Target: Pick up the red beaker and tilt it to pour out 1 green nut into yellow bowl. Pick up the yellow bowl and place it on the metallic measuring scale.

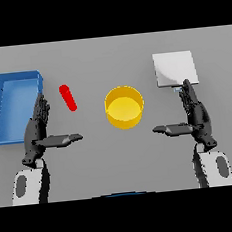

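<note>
The red beaker (68, 97) shows as a narrow red shape on the table, left of centre. The yellow bowl (124, 107) stands upright in the middle. At the back right lies the metallic measuring scale (174, 68), a pale square plate. My left hand (38, 128) is held edge-up near the table's left, fingers straight and thumb pointing inward, a short way below and left of the beaker. Mirroring it on the right, my right hand (195, 114) stands open just in front of the scale. Neither hand touches anything. No green nut is visible.
A blue tray (2, 111) sits at the far left, right beside my left hand's fingers.
</note>
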`<state>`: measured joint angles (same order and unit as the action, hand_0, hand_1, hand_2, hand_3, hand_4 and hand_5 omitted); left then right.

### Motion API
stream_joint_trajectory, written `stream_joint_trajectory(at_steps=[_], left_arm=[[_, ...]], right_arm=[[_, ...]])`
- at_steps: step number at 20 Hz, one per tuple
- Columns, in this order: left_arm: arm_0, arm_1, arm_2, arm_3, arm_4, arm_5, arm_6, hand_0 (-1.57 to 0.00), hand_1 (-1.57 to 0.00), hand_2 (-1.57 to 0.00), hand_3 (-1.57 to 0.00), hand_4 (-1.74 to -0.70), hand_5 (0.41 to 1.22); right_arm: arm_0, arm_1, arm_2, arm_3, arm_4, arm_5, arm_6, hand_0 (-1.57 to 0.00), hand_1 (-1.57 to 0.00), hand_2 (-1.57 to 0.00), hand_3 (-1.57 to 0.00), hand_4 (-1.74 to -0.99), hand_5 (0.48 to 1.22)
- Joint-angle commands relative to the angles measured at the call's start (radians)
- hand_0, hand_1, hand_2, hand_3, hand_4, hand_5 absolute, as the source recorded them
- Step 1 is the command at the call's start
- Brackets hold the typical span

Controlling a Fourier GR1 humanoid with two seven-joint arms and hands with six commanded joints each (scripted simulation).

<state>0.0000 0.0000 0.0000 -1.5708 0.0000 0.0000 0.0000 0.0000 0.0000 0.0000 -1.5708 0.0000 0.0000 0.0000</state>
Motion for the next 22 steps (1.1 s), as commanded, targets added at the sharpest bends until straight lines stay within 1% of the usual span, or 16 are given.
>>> stream_joint_trajectory(at_steps=[1,6,7,8,9,10,12,13,16,19,20,21,22], left_arm=[[-0.001,0.001,0.001,0.001,0.001,0.001,0.001,0.00,0.00,0.00,0.00,-1.20,0.652],[-0.004,0.011,0.012,0.009,0.010,-0.006,-0.003,0.00,0.00,0.00,0.00,-1.20,0.652],[0.028,0.037,-0.022,-0.029,-0.039,-0.011,-0.015,0.00,0.00,0.00,0.00,-1.20,0.652],[0.059,0.053,-0.047,-0.076,-0.068,-0.014,-0.023,0.00,0.00,0.00,0.00,-1.21,0.649],[0.079,0.061,-0.065,-0.099,-0.086,-0.019,-0.015,0.00,0.00,0.00,0.00,-1.21,0.650],[0.085,0.066,-0.076,-0.111,-0.095,-0.025,0.001,0.00,0.00,0.00,0.00,-1.22,0.654],[0.081,0.073,-0.089,-0.150,-0.111,-0.019,0.051,0.00,0.00,0.00,0.00,-1.22,0.660],[0.095,0.070,-0.101,-0.144,-0.120,-0.025,0.040,0.00,0.00,0.00,0.00,-1.23,0.661],[0.054,0.078,-0.102,-0.107,-0.135,-0.029,0.067,0.00,0.00,0.00,0.00,-1.25,0.679],[-0.019,0.058,-0.093,-0.015,-0.114,-0.046,0.055,0.00,0.00,0.00,0.00,-1.33,0.713],[-0.045,0.057,-0.089,0.012,-0.120,-0.043,0.055,0.00,0.00,0.00,0.00,-1.36,0.724],[-0.073,0.059,-0.079,0.039,-0.121,-0.039,0.071,0.00,0.00,0.00,0.00,-1.37,0.732],[-0.101,0.062,-0.074,0.071,-0.130,-0.034,0.063,0.00,0.00,0.00,0.00,-1.38,0.738]], right_arm=[[0.001,0.001,0.000,-0.001,0.000,-0.001,0.000,0.00,0.00,0.00,0.00,-1.245,0.681],[0.014,0.002,0.005,-0.001,0.002,0.003,-0.007,0.00,0.00,0.00,0.00,-1.245,0.681],[0.047,-0.041,0.045,-0.047,0.098,-0.014,-0.081,0.00,0.00,0.00,0.00,-1.245,0.681],[0.085,-0.058,0.082,-0.082,0.170,-0.029,-0.122,0.00,0.00,0.00,0.00,-1.242,0.678],[0.109,-0.073,0.103,-0.111,0.209,-0.031,-0.137,0.00,0.00,0.00,0.00,-1.239,0.679],[0.113,-0.069,0.121,-0.125,0.241,-0.043,-0.117,0.00,0.00,0.00,0.00,-1.235,0.679],[0.111,-0.073,0.127,-0.142,0.269,-0.058,-0.087,0.00,0.00,0.00,0.00,-1.235,0.678],[0.115,-0.076,0.125,-0.140,0.262,-0.051,-0.093,0.00,0.00,0.00,0.00,-1.241,0.680],[0.116,-0.067,0.133,-0.158,0.249,-0.039,-0.089,0.00,0.00,0.00,0.00,-1.254,0.682],[0.138,-0.066,0.127,-0.155,0.212,-0.013,-0.114,0.00,0.00,0.00,0.00,-1.280,0.679],[0.136,-0.069,0.122,-0.153,0.209,-0.013,-0.114,0.00,0.00,0.00,0.00,-1.286,0.676],[0.133,-0.065,0.121,-0.150,0.205,-0.013,-0.115,0.00,0.00,0.00,0.00,-1.296,0.677],[0.123,-0.071,0.110,-0.148,0.196,-0.012,-0.112,0.00,0.00,0.00,0.00,-1.304,0.678]])
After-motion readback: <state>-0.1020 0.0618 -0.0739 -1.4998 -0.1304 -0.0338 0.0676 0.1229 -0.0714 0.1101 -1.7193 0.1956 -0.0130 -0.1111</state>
